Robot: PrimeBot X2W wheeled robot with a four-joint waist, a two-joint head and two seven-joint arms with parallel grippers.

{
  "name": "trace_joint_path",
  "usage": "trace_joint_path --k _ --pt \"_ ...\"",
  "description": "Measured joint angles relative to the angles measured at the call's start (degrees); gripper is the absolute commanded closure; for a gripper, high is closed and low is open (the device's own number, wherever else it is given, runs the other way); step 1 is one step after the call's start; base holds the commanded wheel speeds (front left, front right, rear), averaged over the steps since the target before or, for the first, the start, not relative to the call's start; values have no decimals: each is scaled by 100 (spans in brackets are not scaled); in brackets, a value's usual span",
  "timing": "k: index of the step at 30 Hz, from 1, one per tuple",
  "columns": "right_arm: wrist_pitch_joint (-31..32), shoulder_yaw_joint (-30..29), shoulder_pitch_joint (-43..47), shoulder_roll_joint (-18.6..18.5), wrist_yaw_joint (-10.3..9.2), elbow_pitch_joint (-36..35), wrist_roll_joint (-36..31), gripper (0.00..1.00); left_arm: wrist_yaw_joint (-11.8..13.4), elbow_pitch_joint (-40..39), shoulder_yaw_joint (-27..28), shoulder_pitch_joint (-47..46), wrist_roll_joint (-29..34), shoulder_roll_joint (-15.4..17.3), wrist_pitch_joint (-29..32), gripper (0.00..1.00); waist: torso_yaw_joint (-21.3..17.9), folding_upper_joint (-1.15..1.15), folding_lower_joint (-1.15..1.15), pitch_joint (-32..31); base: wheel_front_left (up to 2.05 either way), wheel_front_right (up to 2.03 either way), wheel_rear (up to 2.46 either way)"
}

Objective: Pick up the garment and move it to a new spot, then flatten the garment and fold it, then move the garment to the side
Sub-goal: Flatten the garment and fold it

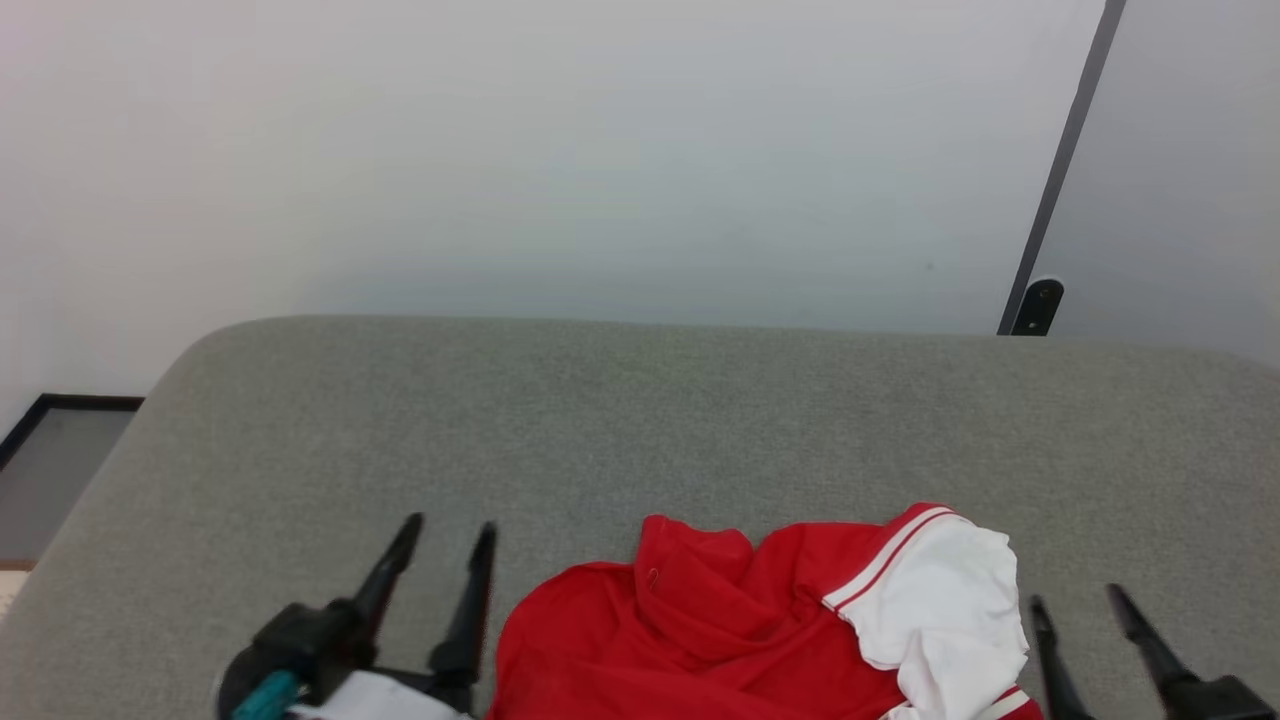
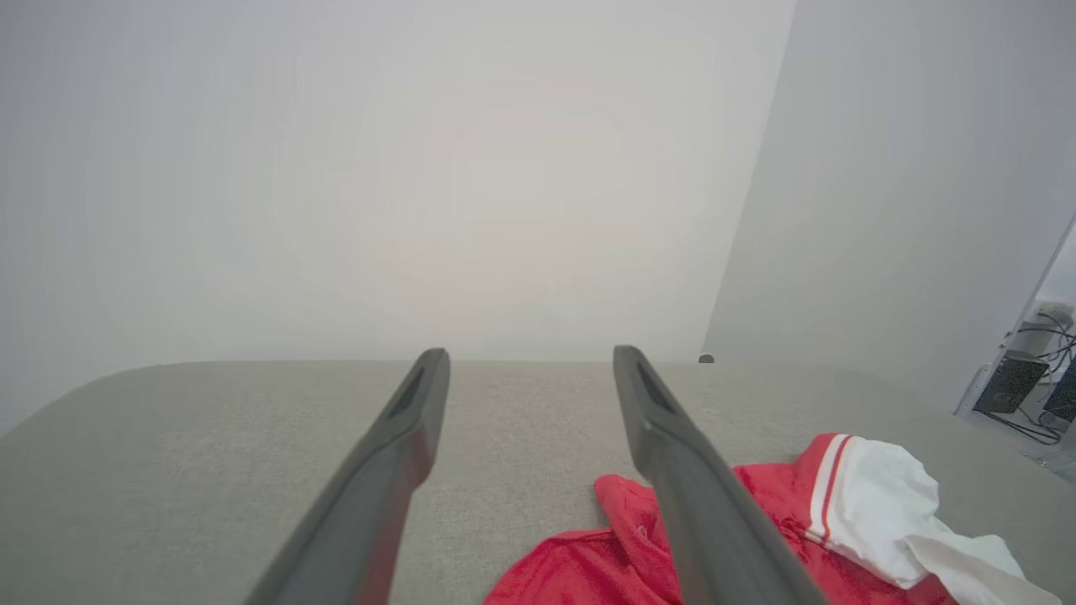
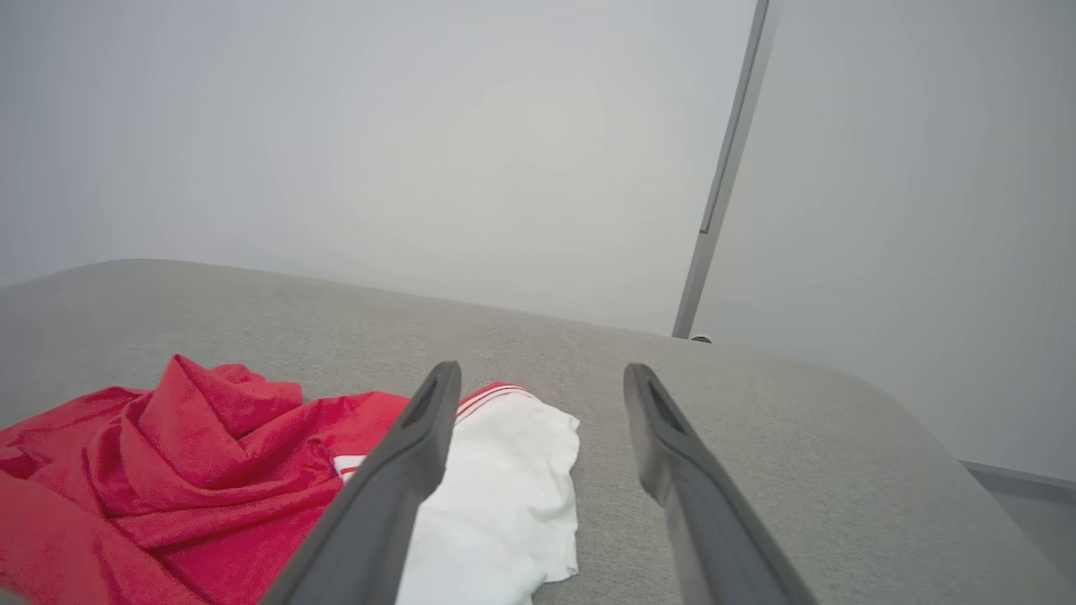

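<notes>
We see the garment crumpled on the grey surface; our left gripper hangs just left of it, our right gripper just right of it; both gape wide, holding nothing.

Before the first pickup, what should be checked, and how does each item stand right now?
1. Left hand open, holding nothing: ok.
2. Right hand open, holding nothing: ok.
3. Garment lying between both hands on the grey cushion: ok.
4. Garment flat: not ok; it is bunched, with the white sleeve crumpled at one end.
5. Bare cushion beyond the garment for a new spot: ok.
6. Garment's near edge: cannot tell; the head view's bottom edge cuts it off.
</notes>
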Motion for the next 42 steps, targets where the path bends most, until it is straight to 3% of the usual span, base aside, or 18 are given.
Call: trace_joint_path --k 11,25,34,42 --pt "-1 -358 169 16 0 -196 -122 0 -29 -293 1006 430 503 37 0 0 -264 0 0 93 0 0 0" --pt "1 -4 17 -108 0 38 -40 0 -34 -290 1031 450 549 30 0 0 -638 0 0 311 0 0 0" --pt "679 615 -636 -848 0 259 578 0 -34 -27 1073 101 369 244 0 0 -252 0 0 355 0 0 0" --pt "2572 1496 -1556 -1789 0 374 2108 0 -34 124 710 -135 347 16 0 0 339 0 0 437 0 0 0"
